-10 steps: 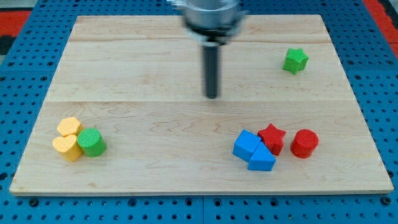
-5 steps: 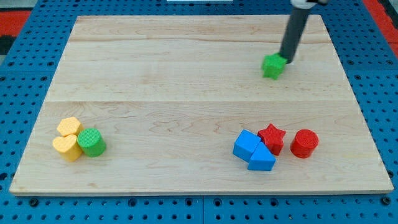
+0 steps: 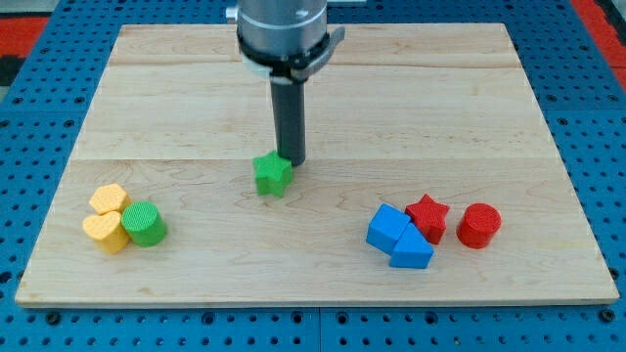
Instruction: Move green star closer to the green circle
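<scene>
Starting near the bottom edge of the wooden board (image 3: 548,147): over by the bottom-left corner there's a tight little cluster, a yellow heart (image 3: 106,233) and a yellow hexagon (image 3: 109,199) touching the green circle (image 3: 144,224). Toward the bottom-right corner sit a blue cube (image 3: 388,227) and a blue triangle (image 3: 412,250) pressed together, with a red star (image 3: 427,217) right against them and a red circle (image 3: 478,225) just beside that.

Further up, roughly mid-board, is the green star (image 3: 273,174), well apart from the green circle. My tip (image 3: 292,161) is touching the star's upper right side (there's no pincer on this rig, just a plain rod, so nothing is being held).
</scene>
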Available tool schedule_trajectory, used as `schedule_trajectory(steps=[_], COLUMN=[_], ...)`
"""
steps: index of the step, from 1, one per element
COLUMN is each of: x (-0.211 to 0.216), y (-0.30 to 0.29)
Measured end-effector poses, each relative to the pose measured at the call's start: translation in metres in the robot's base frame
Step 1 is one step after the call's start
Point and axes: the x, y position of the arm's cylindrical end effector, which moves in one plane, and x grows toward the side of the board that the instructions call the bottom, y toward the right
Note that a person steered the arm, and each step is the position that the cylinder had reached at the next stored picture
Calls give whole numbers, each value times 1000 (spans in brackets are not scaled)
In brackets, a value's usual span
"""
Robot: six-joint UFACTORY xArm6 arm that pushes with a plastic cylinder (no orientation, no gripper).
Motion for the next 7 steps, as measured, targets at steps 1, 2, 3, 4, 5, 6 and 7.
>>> schedule_trajectory(steps=[1,2,3,4,5,6,7], x=[28,32,32,33,33,33,36], y=[-1,-20,-65,-105,-96,-92,-91])
